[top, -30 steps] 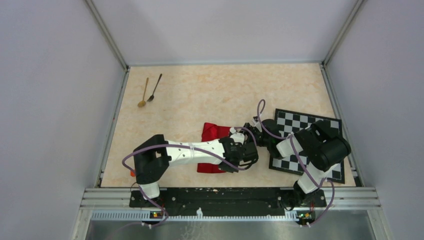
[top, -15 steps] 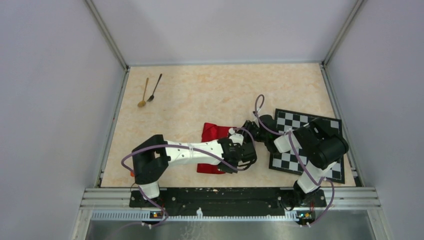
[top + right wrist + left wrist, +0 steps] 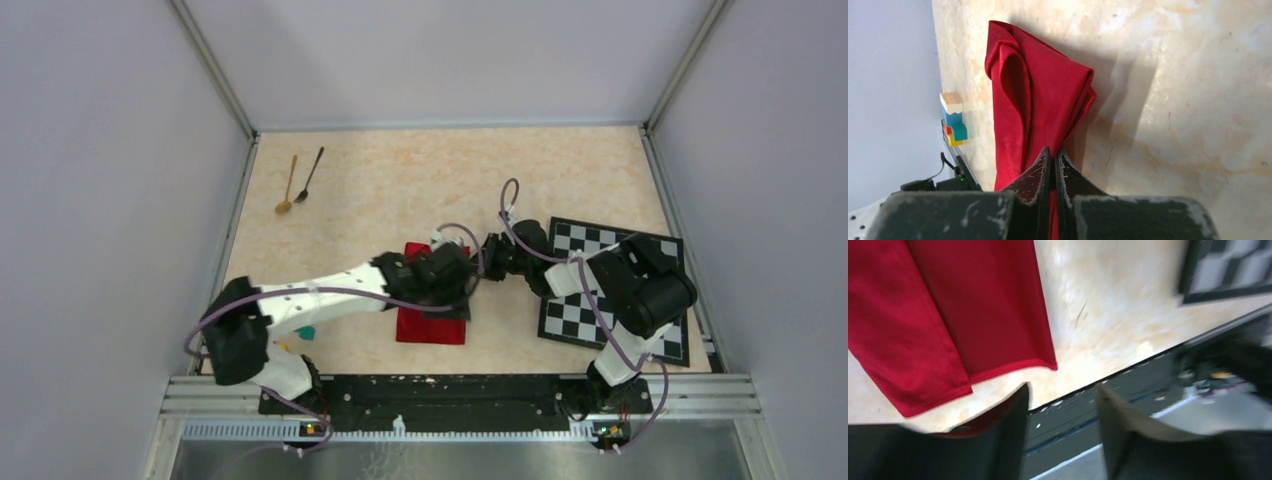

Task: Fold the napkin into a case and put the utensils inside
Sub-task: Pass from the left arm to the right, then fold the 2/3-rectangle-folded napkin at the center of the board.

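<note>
The red napkin (image 3: 430, 325) lies folded into a long narrow shape near the table's front, and its far end is bunched up (image 3: 1033, 90). My right gripper (image 3: 1053, 152) is shut on the cloth's right edge and comes in from the right (image 3: 478, 262). My left gripper (image 3: 455, 300) hovers over the napkin (image 3: 948, 315) with its fingers (image 3: 1010, 430) open and nothing between them. It points toward the table's front rail. The utensils, a gold spoon (image 3: 288, 186) and a black spoon (image 3: 310, 175), lie side by side at the far left.
A black-and-white chequered mat (image 3: 615, 290) lies at the right under the right arm. Small coloured blocks (image 3: 954, 120) stand near the front left edge (image 3: 303, 333). The metal front rail (image 3: 1128, 400) runs just beyond the napkin's near end.
My left gripper has opened, let go of the napkin and risen a little above it. My right gripper has moved a little toward the table's back and shut on the cloth's edge.
</note>
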Robot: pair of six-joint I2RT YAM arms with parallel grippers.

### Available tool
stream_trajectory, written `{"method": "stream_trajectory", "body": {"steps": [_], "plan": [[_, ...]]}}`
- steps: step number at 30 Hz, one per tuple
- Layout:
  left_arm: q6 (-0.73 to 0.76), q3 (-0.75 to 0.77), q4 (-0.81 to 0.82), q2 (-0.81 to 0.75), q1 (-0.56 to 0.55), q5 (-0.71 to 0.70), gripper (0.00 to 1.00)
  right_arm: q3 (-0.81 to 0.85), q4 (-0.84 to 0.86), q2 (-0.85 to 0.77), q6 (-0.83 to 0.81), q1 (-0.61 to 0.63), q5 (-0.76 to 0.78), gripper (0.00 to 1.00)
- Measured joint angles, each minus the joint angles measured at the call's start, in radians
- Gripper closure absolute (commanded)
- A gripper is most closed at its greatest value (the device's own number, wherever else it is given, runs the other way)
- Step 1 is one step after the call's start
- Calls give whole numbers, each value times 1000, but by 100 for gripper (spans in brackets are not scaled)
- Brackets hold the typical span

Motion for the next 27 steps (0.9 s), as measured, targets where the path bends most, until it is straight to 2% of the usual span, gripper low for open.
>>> {"method": "stream_trajectory", "body": {"steps": [5,7,11,13,19,27], "plan": [[32,-200,220,-272,303,163,89,44,-64,0,-65,0,-6,100],[43,-259,289,-317,415,209,100,64,-101,0,-92,0,-6,100],[63,-311,396,-253,558,308,100,105,-177,0,-144,0,-2,100],[75,-311,430,-197,592,334,100,126,-218,0,-169,0,3,100],[94,-301,494,-82,636,362,100,250,-380,11,-271,0,8,100],[95,-283,584,17,690,401,100,470,-575,106,-418,-1,4,100]]}}
